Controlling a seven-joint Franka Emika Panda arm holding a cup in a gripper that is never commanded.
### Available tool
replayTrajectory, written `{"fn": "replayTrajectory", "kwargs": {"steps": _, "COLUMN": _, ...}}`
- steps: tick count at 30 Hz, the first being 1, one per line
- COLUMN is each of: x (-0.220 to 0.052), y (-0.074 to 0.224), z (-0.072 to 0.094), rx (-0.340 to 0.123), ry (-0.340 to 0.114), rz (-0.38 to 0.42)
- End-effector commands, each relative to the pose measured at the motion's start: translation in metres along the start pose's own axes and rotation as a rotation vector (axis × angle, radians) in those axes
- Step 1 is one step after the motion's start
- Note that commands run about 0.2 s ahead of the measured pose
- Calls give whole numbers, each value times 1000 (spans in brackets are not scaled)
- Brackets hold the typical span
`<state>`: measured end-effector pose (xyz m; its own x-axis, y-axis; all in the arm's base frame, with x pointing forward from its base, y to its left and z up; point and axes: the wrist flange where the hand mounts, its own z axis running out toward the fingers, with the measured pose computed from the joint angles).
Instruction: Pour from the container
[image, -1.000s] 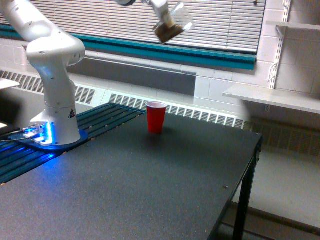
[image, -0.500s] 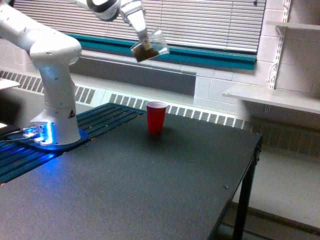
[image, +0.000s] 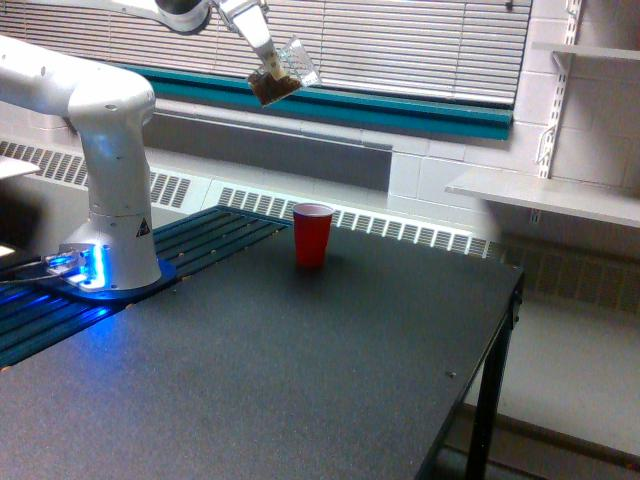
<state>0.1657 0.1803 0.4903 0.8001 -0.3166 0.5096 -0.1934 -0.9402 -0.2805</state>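
Observation:
High at the top of the exterior view, my gripper (image: 262, 52) is shut on the container (image: 283, 72), a small clear plastic cup with brown granules inside. The cup is tilted, its mouth pointing up and toward the view's right. The brown stuff lies in its lower end. A red cup (image: 312, 234) with a white rim stands upright on the dark table (image: 300, 370), well below the container and a little to its right.
The arm's white base (image: 112, 200) stands at the view's left on a blue-lit plate. Slatted dark panels (image: 200, 235) lie beside it. The table's right edge (image: 505, 310) drops off to the floor. A wall shelf (image: 545, 195) sits at the right.
The gripper with the container has swung toward the view's left, from above and right of the red cup to above and left of it. The red cup has not moved.

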Motion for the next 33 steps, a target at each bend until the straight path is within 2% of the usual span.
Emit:
{"fn": "replayTrajectory", "kwargs": {"steps": 1, "x": -10, "y": 6, "z": 22, "rx": -42, "ry": -52, "rz": 52}}
{"fn": "replayTrajectory", "kwargs": {"steps": 8, "x": -7, "y": 4, "z": 32, "rx": -31, "ry": -86, "rz": 59}}
{"fn": "replayTrajectory", "kwargs": {"steps": 22, "x": -10, "y": 4, "z": 66, "rx": -63, "ry": -175, "rz": 39}}
{"fn": "replayTrajectory", "kwargs": {"steps": 33, "x": -26, "y": 1, "z": 79, "rx": -82, "ry": -247, "rz": 42}}
